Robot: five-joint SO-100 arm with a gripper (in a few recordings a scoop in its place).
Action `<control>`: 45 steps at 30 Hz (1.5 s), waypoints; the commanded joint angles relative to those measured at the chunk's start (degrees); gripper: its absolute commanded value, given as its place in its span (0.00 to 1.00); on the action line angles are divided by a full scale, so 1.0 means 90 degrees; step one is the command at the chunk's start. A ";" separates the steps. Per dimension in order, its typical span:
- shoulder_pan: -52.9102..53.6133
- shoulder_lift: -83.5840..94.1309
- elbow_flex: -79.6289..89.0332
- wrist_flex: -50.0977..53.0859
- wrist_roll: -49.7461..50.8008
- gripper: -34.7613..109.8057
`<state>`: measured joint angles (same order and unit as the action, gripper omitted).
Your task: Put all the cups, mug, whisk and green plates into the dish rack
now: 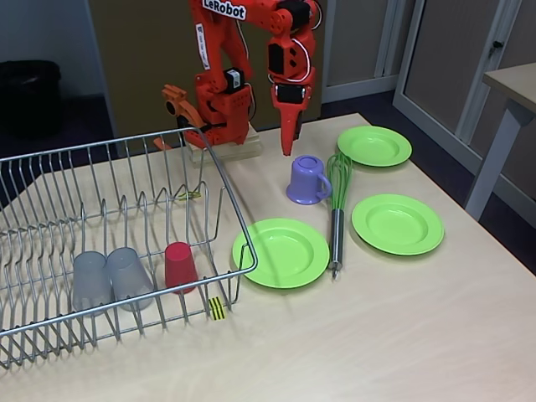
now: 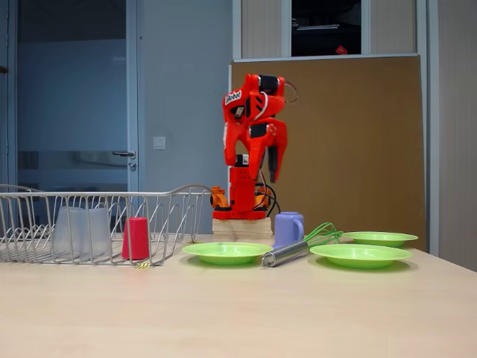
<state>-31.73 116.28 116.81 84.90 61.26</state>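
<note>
Fingers [image 1: 289,142] raised above the table [image 1: 377,335], pointing down, half open with nothing between them, just above and behind the mug [image 1: 306,179]. Inside the rack [image 1: 50,218], upside down in a row: two grey cups [image 1: 109,278] and a red cup [image 1: 179,266]. On the table: whisk [image 1: 337,205] lying between three green plates [image 1: 281,252], beside the mug.

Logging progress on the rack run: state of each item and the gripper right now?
Grey cups: two, in the rack, upside down.
Red cup: in the rack, upside down.
Mug: on the table, upside down, not racked.
Whisk: lying on the table between plates.
Plates: three, flat on the table.
Gripper: above the mug, empty, half open.
</note>
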 commanded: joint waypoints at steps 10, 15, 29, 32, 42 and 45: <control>-0.1436 0.0176 0.1289 -0.1768 0.2314 0.47; -0.1689 0.0059 0.1562 -0.2373 0.2598 0.48; -0.1953 0.0020 0.2266 -0.3389 0.2930 0.49; -0.1875 0.0059 0.2432 -0.3496 0.2832 0.49; -0.1611 0.0078 0.3115 -0.4209 0.2490 0.48; -0.1523 0.0078 0.3281 -0.4404 0.2373 0.47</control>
<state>-45.97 115.66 144.84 46.67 83.32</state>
